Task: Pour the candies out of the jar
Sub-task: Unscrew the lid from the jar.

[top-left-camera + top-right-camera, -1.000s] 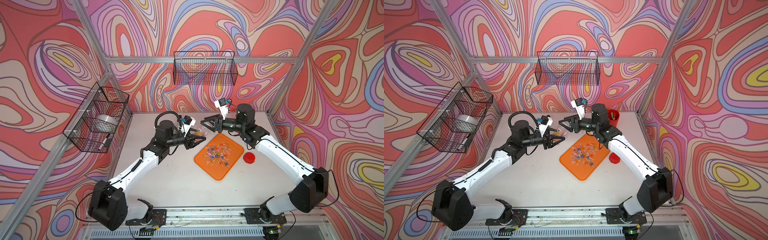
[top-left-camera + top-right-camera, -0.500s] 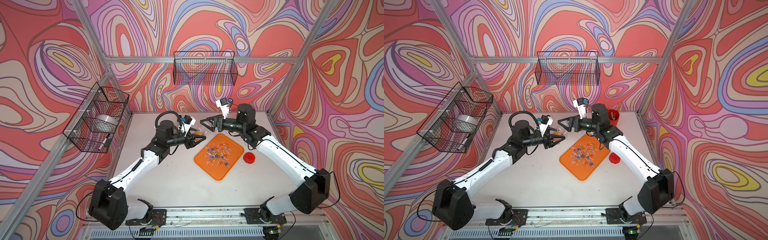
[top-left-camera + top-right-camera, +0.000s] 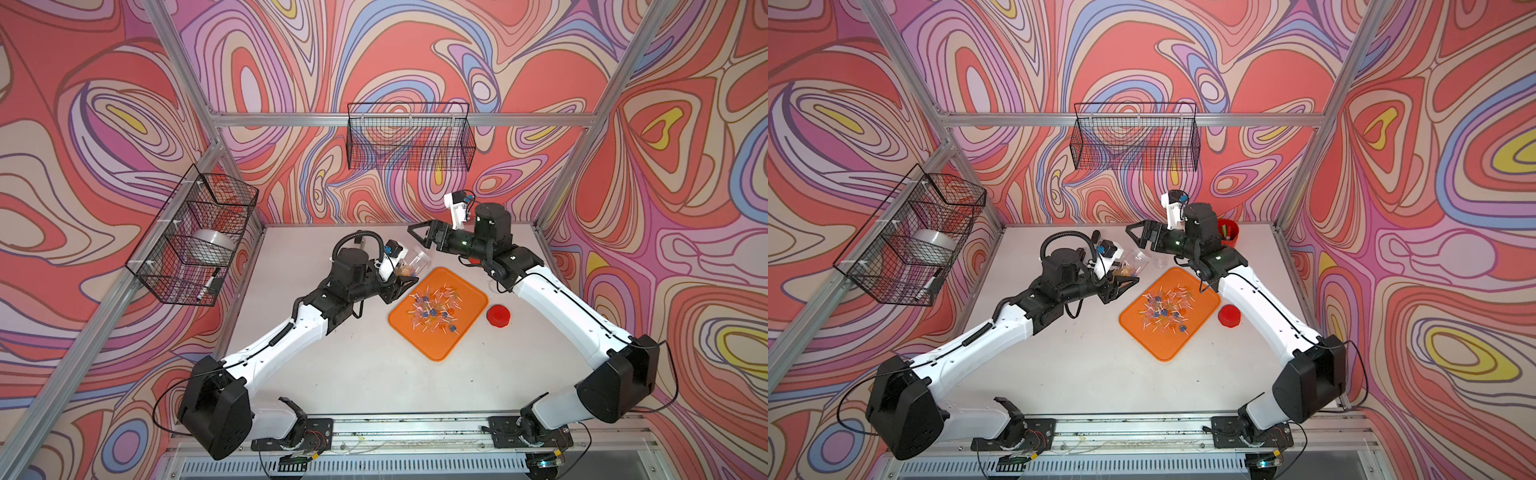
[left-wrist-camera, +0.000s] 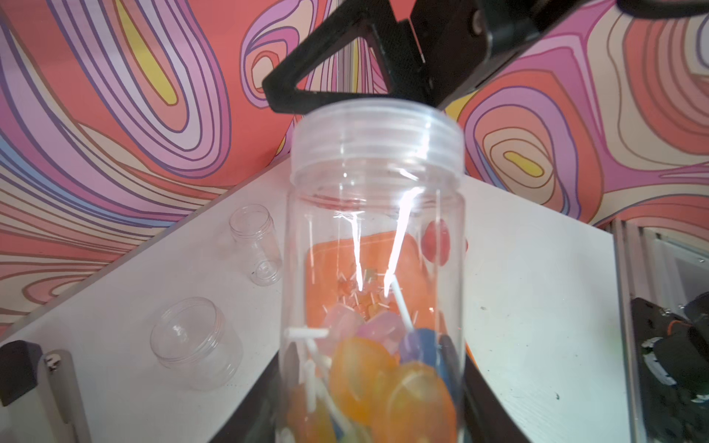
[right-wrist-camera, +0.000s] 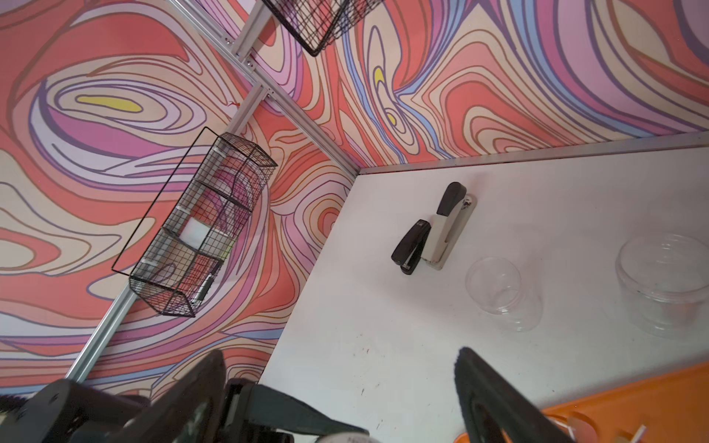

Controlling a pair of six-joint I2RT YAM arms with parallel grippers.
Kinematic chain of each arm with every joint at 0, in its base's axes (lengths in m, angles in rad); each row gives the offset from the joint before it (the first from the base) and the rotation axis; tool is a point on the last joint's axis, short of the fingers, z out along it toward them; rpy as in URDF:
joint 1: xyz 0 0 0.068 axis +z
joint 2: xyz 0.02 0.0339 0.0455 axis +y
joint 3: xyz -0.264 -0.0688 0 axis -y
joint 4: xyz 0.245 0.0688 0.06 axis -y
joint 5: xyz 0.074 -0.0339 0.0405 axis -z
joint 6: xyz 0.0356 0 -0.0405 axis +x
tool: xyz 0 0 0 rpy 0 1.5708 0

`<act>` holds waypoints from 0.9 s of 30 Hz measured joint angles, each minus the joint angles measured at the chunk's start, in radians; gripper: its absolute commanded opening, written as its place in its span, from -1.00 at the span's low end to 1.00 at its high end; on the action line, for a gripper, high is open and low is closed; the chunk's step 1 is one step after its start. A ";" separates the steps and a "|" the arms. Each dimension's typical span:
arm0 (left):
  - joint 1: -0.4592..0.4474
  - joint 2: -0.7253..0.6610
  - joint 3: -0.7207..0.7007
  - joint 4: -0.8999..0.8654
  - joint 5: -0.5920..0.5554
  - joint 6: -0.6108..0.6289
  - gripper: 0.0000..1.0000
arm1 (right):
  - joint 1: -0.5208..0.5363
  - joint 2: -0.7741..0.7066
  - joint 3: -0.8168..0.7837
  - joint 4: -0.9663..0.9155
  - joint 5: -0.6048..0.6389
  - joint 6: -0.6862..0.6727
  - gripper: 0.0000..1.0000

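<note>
Spreading is one change: the right tool (image 3: 417,237), pinched narrow a second ago, now stands with its jaws wide and empty, while both arms have shifted and their wrists turned. That leaves the jar to the left arm alone, so I judge any tipping falls to it.

Nearest the robot's base, on the counter (image 3: 374,374), the orange tray (image 3: 436,345) carries a scattered heap of candies (image 3: 434,307). The red lid (image 3: 498,316) lies just beside it on the right arm's side. At the tray's far corner the left tool (image 3: 406,277) is clenched on the base end of the clear jar (image 3: 413,262). The jar is lidded and tilted, mouth raised toward the back wall. Beyond it the right tool hangs near the mouth without touching it.

The left wrist view shows what the top views barely hint at: a clump of candies (image 4: 383,376) sits in the jar's bottom. The pour looks not yet begun, and a tip over the tray seems needed. That view also catches two small empty jars (image 4: 255,245) standing on the counter. The right wrist view confirms nothing lies between that tool's fingers and shows a stapler (image 5: 433,230) farther back. A red cup (image 3: 1233,232) in the back corner shows clearly only in a top view.
</note>
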 measured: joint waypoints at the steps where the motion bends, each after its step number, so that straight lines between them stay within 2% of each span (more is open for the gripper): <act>1: -0.006 0.000 0.002 -0.001 -0.024 0.008 -1.00 | 0.003 0.006 0.000 -0.009 0.011 0.006 0.70; 7: -0.010 0.001 0.003 -0.001 -0.124 0.033 -1.00 | 0.034 0.013 -0.011 -0.032 0.055 0.027 0.50; 12: -0.010 0.004 0.003 -0.003 -0.160 0.037 -1.00 | 0.049 0.014 -0.018 -0.038 0.060 0.040 0.35; 18: -0.010 0.006 0.003 -0.011 -0.179 0.038 -1.00 | 0.050 0.021 -0.019 -0.039 0.065 0.048 -0.03; 21: -0.010 0.007 0.004 -0.021 -0.180 0.039 -1.00 | 0.050 0.022 -0.019 -0.032 0.061 0.047 -0.15; 24: -0.010 0.007 0.004 -0.022 -0.166 0.036 -1.00 | 0.050 0.022 -0.019 -0.024 0.041 0.018 -0.19; 27: 0.005 0.007 0.004 -0.021 -0.122 0.023 -1.00 | 0.047 0.022 -0.019 -0.021 0.019 -0.019 -0.13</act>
